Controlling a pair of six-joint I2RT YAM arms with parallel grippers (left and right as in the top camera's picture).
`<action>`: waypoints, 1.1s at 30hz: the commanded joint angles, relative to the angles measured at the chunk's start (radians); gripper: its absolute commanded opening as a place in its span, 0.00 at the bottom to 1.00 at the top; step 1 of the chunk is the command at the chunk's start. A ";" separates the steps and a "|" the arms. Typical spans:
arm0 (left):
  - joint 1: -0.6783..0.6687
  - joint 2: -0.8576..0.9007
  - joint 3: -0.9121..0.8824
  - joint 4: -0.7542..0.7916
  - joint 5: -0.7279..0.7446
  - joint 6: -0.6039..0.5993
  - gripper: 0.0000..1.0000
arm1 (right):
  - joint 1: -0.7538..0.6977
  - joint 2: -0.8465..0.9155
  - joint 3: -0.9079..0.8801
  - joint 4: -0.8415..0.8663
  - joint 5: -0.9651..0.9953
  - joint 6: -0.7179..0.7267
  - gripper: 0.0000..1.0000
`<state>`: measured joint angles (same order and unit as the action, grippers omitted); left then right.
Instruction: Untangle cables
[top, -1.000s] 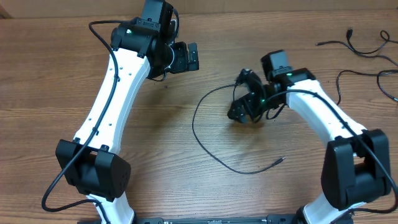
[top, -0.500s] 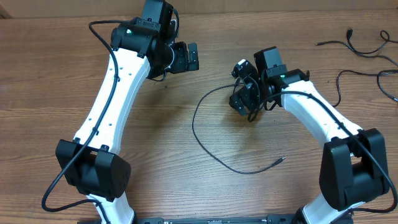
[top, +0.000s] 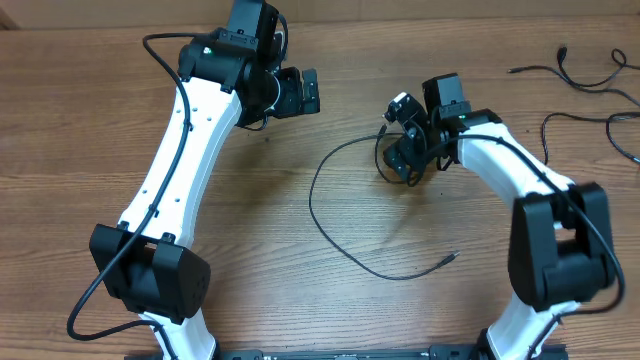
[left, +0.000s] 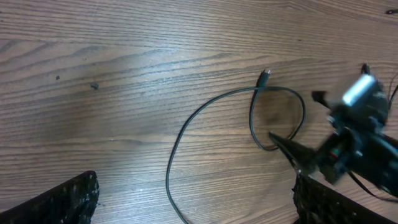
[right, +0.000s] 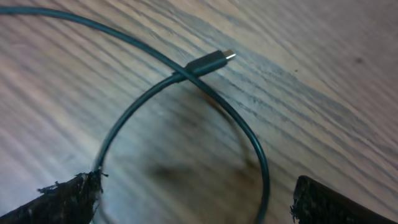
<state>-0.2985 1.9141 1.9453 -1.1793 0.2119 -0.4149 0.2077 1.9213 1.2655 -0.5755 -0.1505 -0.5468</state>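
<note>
The black cable (top: 312, 200) was left slack on the tabletop (top: 250, 230), gripped by nothing. Over its small loop, the right end effector (top: 397, 165) had been shifted farther out, spread wide and empty. The left end effector (top: 305, 92) was likewise spread wide. No untangling was judged achieved.

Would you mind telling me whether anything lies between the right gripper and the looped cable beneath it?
Nothing visible does. The right gripper hangs open over the cable, whose small loop crosses itself by the plug end. Only bare table shows between the fingers and the cord.
</note>
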 joint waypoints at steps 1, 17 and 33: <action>0.003 0.005 0.007 0.002 -0.006 0.011 1.00 | -0.002 0.056 -0.003 0.039 0.000 -0.004 1.00; 0.003 0.005 0.007 0.002 -0.006 0.011 1.00 | -0.002 0.099 -0.003 0.089 0.001 0.065 0.04; 0.004 0.005 0.007 0.002 -0.006 0.011 1.00 | -0.020 -0.113 -0.001 -0.019 0.000 0.266 0.04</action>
<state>-0.2985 1.9144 1.9453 -1.1793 0.2119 -0.4149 0.2035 1.9354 1.2655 -0.5785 -0.1493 -0.3527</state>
